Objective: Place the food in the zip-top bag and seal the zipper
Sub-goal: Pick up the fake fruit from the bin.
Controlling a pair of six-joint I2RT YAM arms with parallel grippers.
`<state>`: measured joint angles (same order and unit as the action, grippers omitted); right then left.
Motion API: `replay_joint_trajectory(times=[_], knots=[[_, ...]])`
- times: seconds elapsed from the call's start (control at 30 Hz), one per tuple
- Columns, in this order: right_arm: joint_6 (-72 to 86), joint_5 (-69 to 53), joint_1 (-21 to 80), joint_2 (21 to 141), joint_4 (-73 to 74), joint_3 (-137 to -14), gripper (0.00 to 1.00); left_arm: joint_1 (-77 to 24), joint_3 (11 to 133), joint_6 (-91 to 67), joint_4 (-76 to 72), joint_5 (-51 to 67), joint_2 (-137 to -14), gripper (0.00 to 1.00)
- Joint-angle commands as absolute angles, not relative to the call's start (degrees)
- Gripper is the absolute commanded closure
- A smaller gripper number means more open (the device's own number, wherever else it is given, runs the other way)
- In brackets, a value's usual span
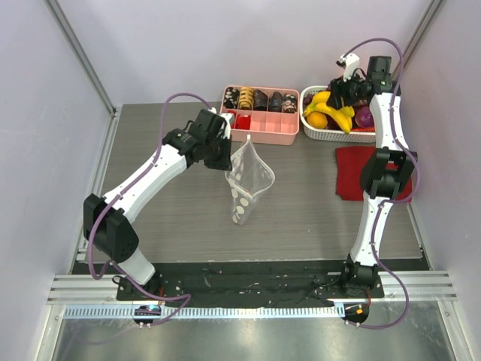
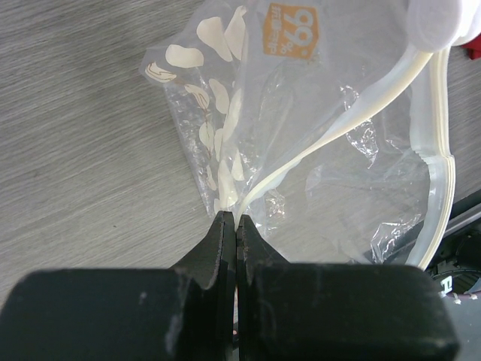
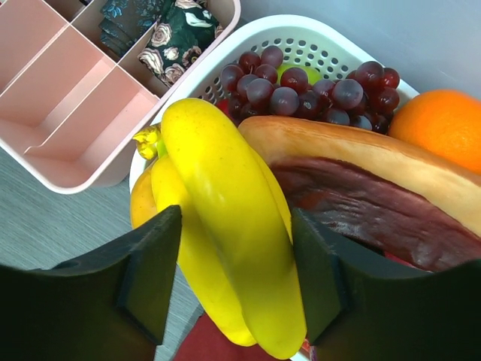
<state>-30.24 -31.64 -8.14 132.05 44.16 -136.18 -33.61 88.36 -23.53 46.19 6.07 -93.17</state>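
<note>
The clear dotted zip-top bag [image 1: 246, 180] hangs mouth-up over the table's middle. My left gripper [image 1: 225, 159] is shut on its mouth edge. In the left wrist view the closed fingertips [image 2: 235, 218] pinch the whitish zipper strip [image 2: 353, 113], and the bag [image 2: 301, 98] looks empty. The yellow banana bunch [image 1: 334, 111] lies in a white basket [image 1: 316, 134] at the back right. My right gripper [image 1: 344, 94] is open over it. In the right wrist view its fingers [image 3: 150, 263] straddle the banana bunch [image 3: 218, 195], with a gap on the left side.
The basket [image 3: 301, 30] also holds purple grapes [image 3: 301, 83], an orange [image 3: 443, 124] and a bun with dark filling [image 3: 361, 180]. A pink compartment tray [image 1: 263, 137] stands left of the basket. A red cloth [image 1: 353, 180] lies in front of the basket.
</note>
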Motion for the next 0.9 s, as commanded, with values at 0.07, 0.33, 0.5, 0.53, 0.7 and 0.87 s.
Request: replay_joint_trajectory(times=[0.07,0.33,0.5,0.53,0.7,0.87], knots=[[-31.5,-33.8,-9.1,132.1,41.7,-136.9,0.44,-33.2,89.4,-23.4,46.8,6.9,-93.9,1.00],[-32.1,-36.0,-9.8,130.5,41.6,-136.7,0.72,-33.2,90.3,-23.6,46.9,7.0,-95.0,1.00],[-30.2,-37.2,-10.4,129.6,40.3,-136.7,0.95,-33.2,90.4,-23.5,47.0,6.9,-94.7,1.00],[-29.6,-37.6,-10.7,129.3,40.0,-136.8,0.99,-33.1,90.1,-23.5,46.9,7.0,-94.7,1.00],[-24.6,-42.0,-11.2,126.2,38.6,-136.1,0.99,-33.0,89.6,-23.4,47.1,7.0,-94.2,1.00],[-18.3,-45.2,-11.3,122.2,35.0,-133.4,0.99,-32.8,88.0,-23.7,46.5,7.0,-93.1,1.00]])
